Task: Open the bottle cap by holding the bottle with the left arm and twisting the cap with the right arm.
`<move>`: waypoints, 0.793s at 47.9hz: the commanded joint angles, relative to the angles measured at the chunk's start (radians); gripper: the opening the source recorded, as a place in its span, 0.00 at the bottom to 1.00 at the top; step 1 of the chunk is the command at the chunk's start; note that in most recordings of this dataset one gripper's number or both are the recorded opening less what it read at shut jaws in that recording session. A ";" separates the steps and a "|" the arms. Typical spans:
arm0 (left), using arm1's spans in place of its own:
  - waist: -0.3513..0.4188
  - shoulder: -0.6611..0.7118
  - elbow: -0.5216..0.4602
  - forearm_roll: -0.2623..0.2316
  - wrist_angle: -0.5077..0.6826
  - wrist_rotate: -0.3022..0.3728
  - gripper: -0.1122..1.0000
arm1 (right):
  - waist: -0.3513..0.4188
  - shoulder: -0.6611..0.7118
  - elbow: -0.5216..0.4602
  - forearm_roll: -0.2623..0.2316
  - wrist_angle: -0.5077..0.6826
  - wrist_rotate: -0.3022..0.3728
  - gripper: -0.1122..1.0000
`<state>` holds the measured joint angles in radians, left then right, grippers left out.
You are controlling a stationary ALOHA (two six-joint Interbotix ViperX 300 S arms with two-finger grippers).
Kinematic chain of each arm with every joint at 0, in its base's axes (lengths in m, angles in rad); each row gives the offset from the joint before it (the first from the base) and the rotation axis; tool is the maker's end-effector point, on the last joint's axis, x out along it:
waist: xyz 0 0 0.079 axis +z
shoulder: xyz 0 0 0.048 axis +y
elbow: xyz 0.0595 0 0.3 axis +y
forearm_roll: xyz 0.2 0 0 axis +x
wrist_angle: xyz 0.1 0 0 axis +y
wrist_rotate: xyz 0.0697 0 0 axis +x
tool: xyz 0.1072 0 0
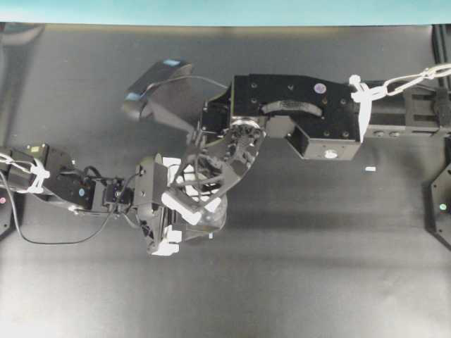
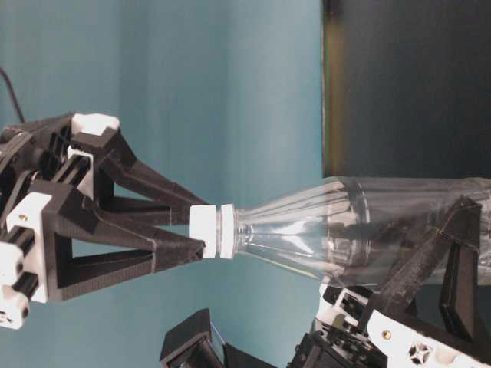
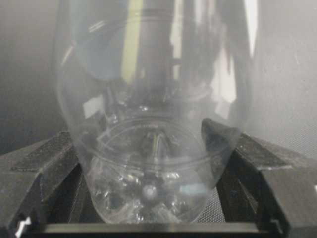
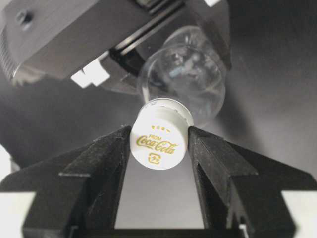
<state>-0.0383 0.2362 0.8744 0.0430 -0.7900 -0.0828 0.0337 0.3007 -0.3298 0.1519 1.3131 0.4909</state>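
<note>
White bottle cap [image 4: 159, 140] between right jaws.

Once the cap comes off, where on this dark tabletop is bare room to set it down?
Bare patches: the wide strip of the dark tabletop below both arms, and the band along the teal wall above them. Crowded: the middle, where the left gripper and right gripper meet around the clear plastic bottle. A tiny white scrap lies right of centre.

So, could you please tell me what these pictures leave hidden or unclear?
- Overhead view: the bottle cap and most of the bottle sit under the right gripper.
- Table-level view: the bottle's base runs off the right edge.
- Left wrist view: the cap is out of frame.
- Overhead view: the white scrap is too small to identify.
</note>
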 commanded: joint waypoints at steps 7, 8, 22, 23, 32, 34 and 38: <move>0.005 -0.003 -0.011 0.003 0.017 0.002 0.83 | 0.011 0.012 -0.048 0.031 0.044 -0.304 0.43; 0.005 -0.003 -0.011 0.003 0.018 0.000 0.83 | 0.011 0.014 -0.052 0.031 0.054 -0.331 0.43; 0.011 -0.002 -0.012 0.003 0.028 0.002 0.83 | 0.014 0.032 -0.095 0.011 0.144 -0.684 0.43; 0.011 0.000 -0.012 0.003 0.028 0.002 0.83 | 0.018 0.032 -0.095 0.008 0.146 -0.709 0.43; 0.011 0.008 -0.012 0.003 0.028 0.002 0.83 | 0.031 0.037 -0.104 -0.018 0.135 -0.873 0.43; 0.012 0.011 -0.012 0.003 0.026 0.002 0.83 | 0.034 0.038 -0.104 -0.029 0.132 -0.900 0.43; 0.011 0.014 -0.012 0.003 0.026 0.000 0.83 | 0.043 0.038 -0.104 -0.063 0.130 -0.973 0.43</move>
<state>-0.0307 0.2454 0.8698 0.0430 -0.7609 -0.0798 0.0598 0.3421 -0.4172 0.1120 1.4481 -0.4341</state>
